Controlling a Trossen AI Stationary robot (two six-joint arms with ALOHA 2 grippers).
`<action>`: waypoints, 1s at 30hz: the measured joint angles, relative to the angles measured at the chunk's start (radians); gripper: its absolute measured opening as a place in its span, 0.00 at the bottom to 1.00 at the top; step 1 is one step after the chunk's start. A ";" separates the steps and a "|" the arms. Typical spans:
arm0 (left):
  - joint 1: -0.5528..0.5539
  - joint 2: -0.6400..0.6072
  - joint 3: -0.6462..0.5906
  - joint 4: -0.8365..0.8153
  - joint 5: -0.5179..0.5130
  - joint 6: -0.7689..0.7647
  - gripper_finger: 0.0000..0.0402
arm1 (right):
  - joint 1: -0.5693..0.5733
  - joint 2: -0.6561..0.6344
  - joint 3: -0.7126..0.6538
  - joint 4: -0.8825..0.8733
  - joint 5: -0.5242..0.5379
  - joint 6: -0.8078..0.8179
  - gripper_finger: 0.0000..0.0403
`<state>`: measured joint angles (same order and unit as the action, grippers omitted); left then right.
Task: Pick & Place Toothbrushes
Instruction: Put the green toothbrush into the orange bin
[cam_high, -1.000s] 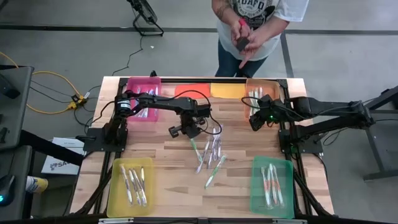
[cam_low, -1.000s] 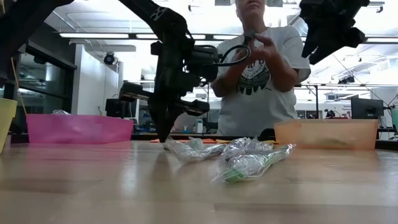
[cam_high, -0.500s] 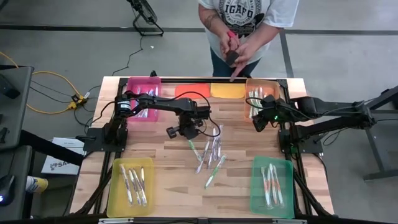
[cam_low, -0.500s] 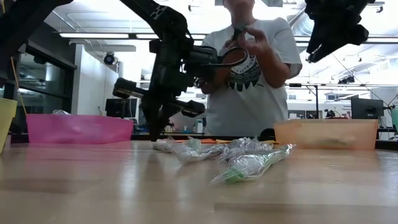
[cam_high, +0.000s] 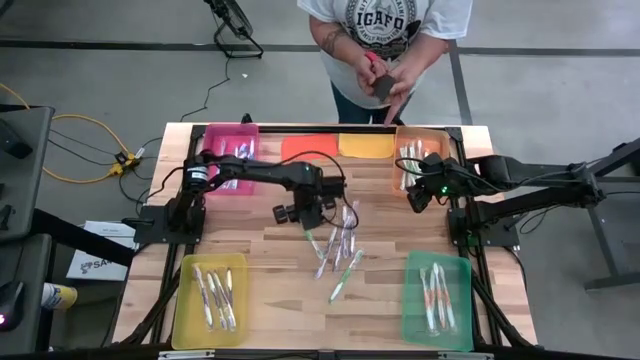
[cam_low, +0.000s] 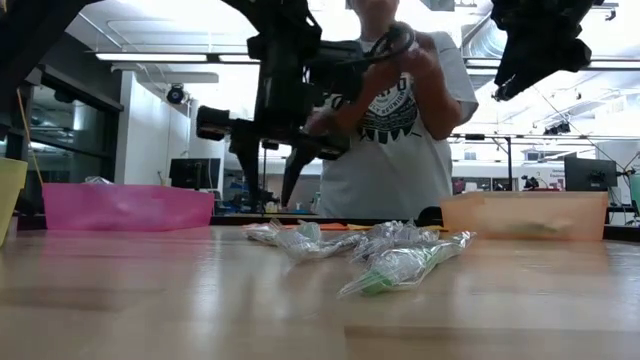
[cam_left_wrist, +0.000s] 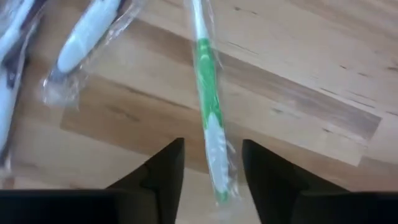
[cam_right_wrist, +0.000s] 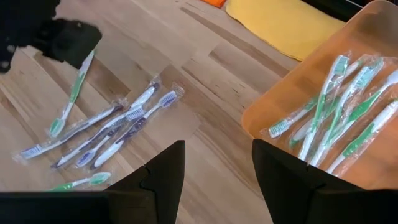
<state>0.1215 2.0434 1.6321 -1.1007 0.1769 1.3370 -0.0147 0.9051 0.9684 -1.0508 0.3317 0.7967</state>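
Grey floor (cam_high: 100, 80); ceiling striplights (cam_low: 150, 57) lit.

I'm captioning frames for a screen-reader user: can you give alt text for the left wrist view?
The left pincer is open above a wooden table, its two dark fingers either side of a wrapped green-and-white toothbrush lying on the wood. Another wrapped white toothbrush lies nearby.

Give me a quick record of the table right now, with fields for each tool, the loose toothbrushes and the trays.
left tool: open, above a wrapped green toothbrush lying on the table
right tool: open, beside the orange tray
loose toothbrushes: wrapped, scattered mid-table
trays: pink, orange, yellow, green, all holding toothbrushes
person: at the far edge
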 joint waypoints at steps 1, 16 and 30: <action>-0.012 0.000 -0.007 0.013 -0.017 0.002 0.41 | 0.000 0.000 0.000 0.000 0.000 0.000 0.45; -0.063 0.001 -0.147 0.169 -0.152 -0.069 0.44 | 0.000 0.000 0.000 0.000 0.003 -0.008 0.45; -0.063 -0.001 -0.151 0.173 -0.139 -0.228 0.03 | 0.123 -0.017 0.000 -0.039 0.011 0.056 0.45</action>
<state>0.0584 2.0424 1.4815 -0.9282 0.0380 1.1087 0.1082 0.8878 0.9688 -1.0901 0.3426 0.8531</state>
